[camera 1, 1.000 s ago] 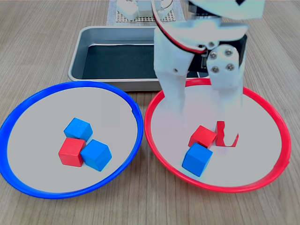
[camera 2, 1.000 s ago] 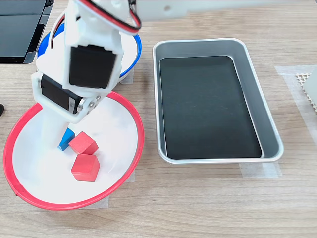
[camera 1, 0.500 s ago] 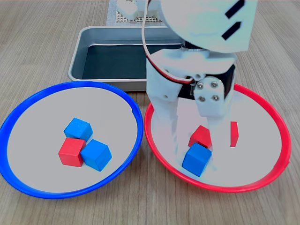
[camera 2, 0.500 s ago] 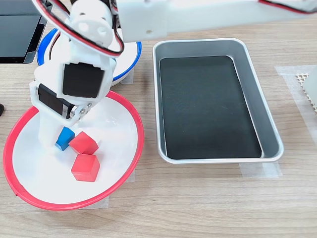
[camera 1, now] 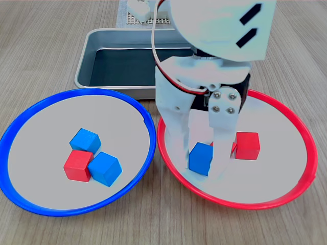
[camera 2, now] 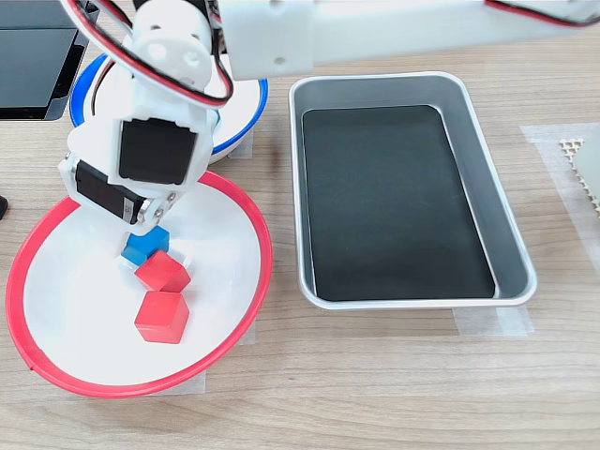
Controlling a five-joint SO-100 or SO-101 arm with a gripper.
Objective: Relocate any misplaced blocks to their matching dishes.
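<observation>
In the first exterior view, the end effector (camera 1: pixel 202 162) is clamping a blue cube (camera 1: pixel 200 158) between its fingers inside the red-rimmed plate (camera 1: pixel 301 168), beside a red cube (camera 1: pixel 247 145). In the second exterior view, the blue cube (camera 2: pixel 145 246) is sitting just above two red cubes (camera 2: pixel 162 272).

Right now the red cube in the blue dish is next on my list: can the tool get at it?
Probably, but not cleanly. The red cube touches two blue cubes on its far and right sides in the first exterior view; its top is bare. The tool already grips another blue cube.
</observation>
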